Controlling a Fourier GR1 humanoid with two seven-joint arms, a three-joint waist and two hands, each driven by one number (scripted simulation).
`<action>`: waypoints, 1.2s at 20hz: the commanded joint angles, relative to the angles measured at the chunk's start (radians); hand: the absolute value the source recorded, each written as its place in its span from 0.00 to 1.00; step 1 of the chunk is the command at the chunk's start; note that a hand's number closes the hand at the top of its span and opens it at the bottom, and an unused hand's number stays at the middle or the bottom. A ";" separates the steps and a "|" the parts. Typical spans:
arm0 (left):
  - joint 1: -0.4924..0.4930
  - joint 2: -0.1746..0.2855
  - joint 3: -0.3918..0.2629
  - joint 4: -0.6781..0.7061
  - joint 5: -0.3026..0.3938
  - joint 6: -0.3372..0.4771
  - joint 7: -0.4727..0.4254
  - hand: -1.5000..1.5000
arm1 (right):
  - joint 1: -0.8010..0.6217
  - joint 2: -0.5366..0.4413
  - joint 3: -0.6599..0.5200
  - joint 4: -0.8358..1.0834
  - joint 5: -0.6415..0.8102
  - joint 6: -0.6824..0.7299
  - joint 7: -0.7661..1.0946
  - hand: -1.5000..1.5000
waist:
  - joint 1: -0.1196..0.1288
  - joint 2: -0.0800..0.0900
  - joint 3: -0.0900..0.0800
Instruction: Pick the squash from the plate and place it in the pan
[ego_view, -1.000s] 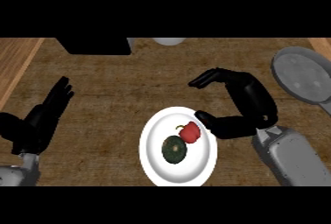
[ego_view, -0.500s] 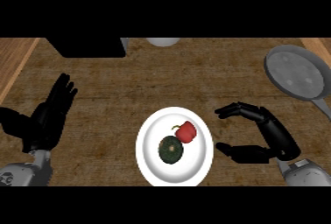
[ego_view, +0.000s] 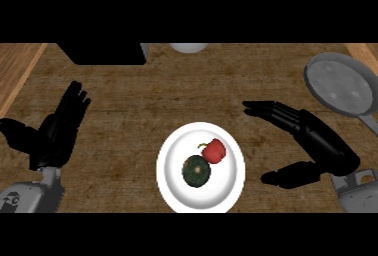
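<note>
squash (ego_view: 196, 170) sits on the plate (ego_view: 177, 192) just beside a red pepper (ego_view: 214, 151); pan (ego_view: 339, 90) is well apart, at the far right of the counter (ego_view: 184, 95). right hand (ego_view: 317, 142) is open, fingers spread, just right of the plate and holding nothing. left hand (ego_view: 59, 132) is open, resting at left.

A white plate (ego_view: 173, 187) holds a dark green squash (ego_view: 196, 171) touching a red pepper (ego_view: 215, 150). Open right hand (ego_view: 319, 142) hovers right of it; grey pan (ego_view: 339, 91) lies far right.
</note>
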 joint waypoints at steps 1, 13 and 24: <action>-0.032 -0.006 0.022 0.059 -0.005 -0.010 -0.018 0.50 | -0.097 -0.035 0.066 -0.068 0.088 0.097 0.158 0.00 | -0.002 0.000 -0.001; -0.054 0.006 0.034 -0.008 0.005 -0.022 0.058 0.50 | -0.285 0.157 0.393 0.065 0.301 0.381 0.556 0.00 | 0.010 0.000 -0.001; 0.025 -0.034 0.025 -0.052 -0.045 -0.026 0.058 0.50 | -0.285 0.148 0.399 -0.064 0.444 0.588 0.640 0.00 | 0.001 -0.003 0.001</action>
